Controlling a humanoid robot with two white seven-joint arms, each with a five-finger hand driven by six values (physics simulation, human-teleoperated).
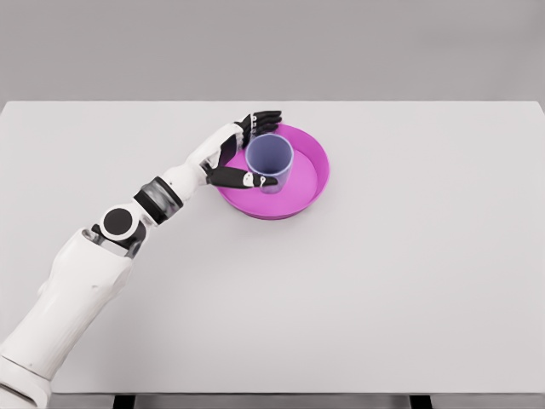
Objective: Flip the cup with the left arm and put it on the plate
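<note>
A translucent lavender cup (pixel 270 160) stands upright, mouth up, inside the magenta plate (pixel 312 170) at the middle of the white table. My left hand (pixel 273 150) reaches in from the lower left and wraps the cup's left side. The dark fingers (pixel 263 120) curl behind the rim and the thumb (pixel 247 179) presses across the front wall. The cup's base rests on the plate's floor, near the plate's centre. The right arm does not show.
The white table (pixel 409 273) spreads wide around the plate, its front edge near the bottom of the picture. My left forearm (pixel 183 175) lies diagonally over the table left of the plate.
</note>
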